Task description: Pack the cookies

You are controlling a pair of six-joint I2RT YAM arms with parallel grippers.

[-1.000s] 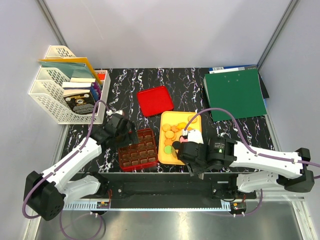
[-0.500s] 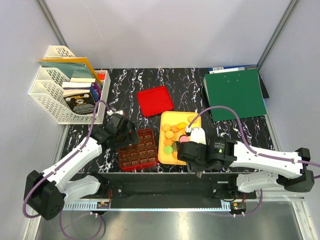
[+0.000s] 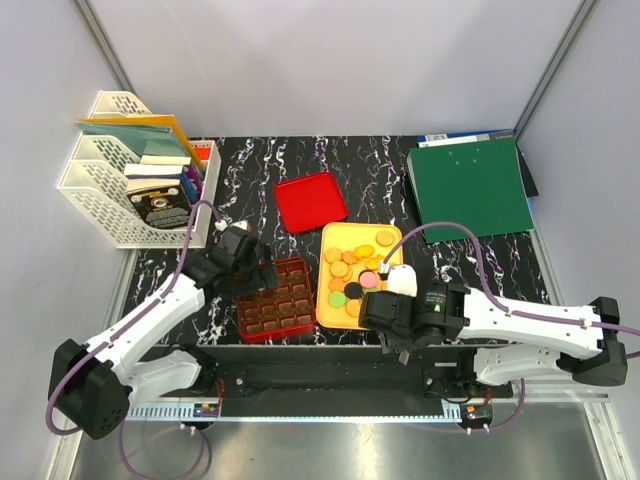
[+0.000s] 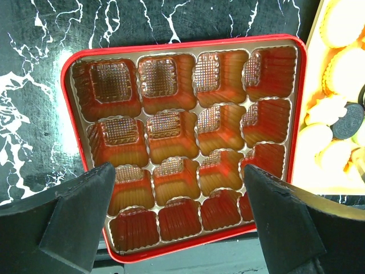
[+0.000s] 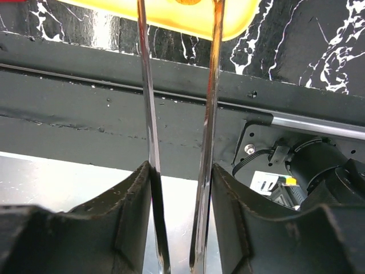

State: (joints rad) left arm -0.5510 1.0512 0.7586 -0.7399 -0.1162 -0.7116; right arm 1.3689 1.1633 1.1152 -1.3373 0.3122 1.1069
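Note:
The cookies lie on the yellow tray: mostly orange, with one green, one pink and one black. They also show at the right edge of the left wrist view. My left gripper hangs open over the back left part of the red grid box, whose cells hold nothing. My right gripper is shut on metal tongs; the blades reach to the tray's near edge. An orange cookie shows between the blades at the top edge; whether they grip it I cannot tell.
A red lid lies behind the tray. At the back right is a green folder, and a white file rack stands at the back left. The black table rail runs under the tongs.
My right gripper has turned a little, uncovering the pink and black cookies. The left arm has stayed put.

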